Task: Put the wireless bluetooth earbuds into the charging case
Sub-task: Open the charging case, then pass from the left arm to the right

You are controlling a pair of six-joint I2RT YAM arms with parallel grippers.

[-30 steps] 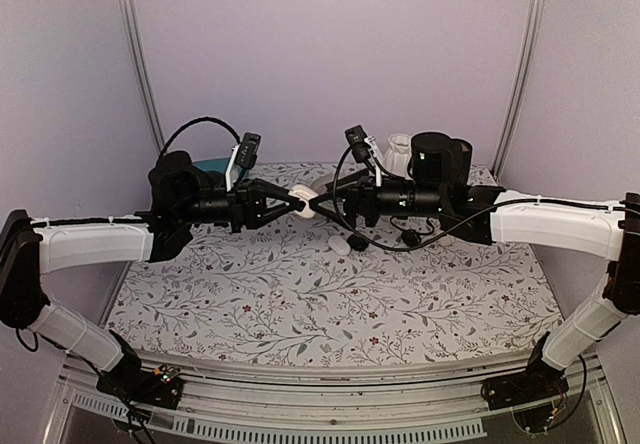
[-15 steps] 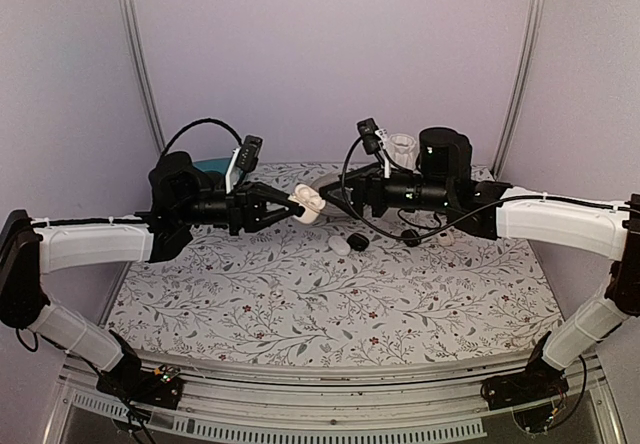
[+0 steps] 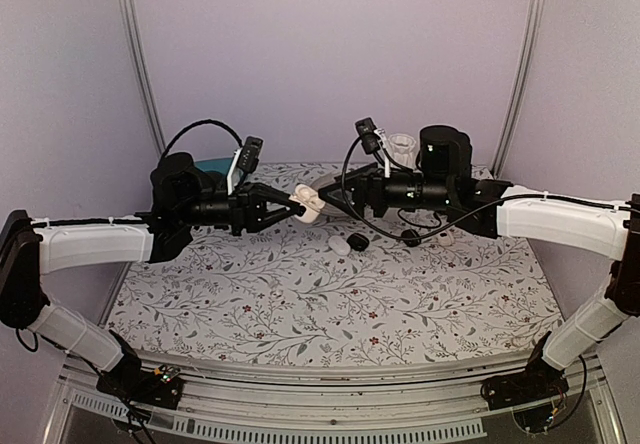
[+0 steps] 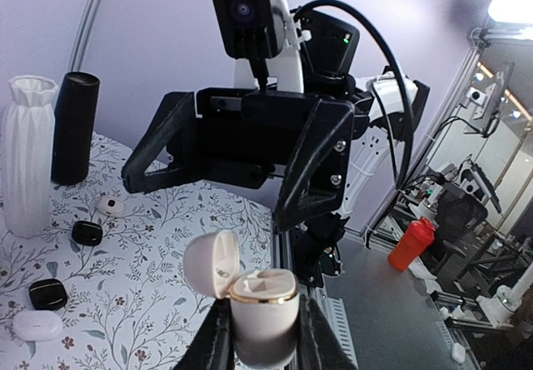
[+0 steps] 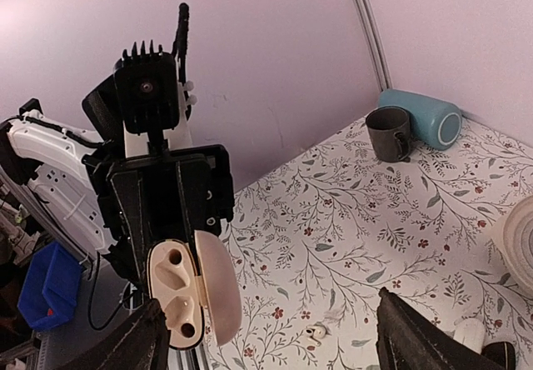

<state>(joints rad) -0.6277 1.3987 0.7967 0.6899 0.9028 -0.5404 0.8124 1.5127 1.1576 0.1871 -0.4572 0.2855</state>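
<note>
While the left gripper (image 3: 298, 205) holds the charging case (image 4: 262, 313) aloft, jaws clamped on its body, lid's flipped open w/ both wells bare. Right gripper (image 3: 324, 197) faces it, jaws wide apart, near but not touching. One earbud (image 5: 316, 332) lies on the surface (image 3: 300, 294) below.

The small white rounded plastic flip-lid charging case (image 4: 262, 303) is held up off the floral-patterned counter (image 5: 375, 220), pinched by its lower body in the left tool (image 4: 263, 337). Its lid is swung fully open on the hinge and stands beside the body, which carries a thin gold-coloured rim. In the right wrist view the two wells face the camera as open hollows. One tiny glossy white plastic earbud (image 5: 315, 332) lies on the counter, well apart from the case.
</note>
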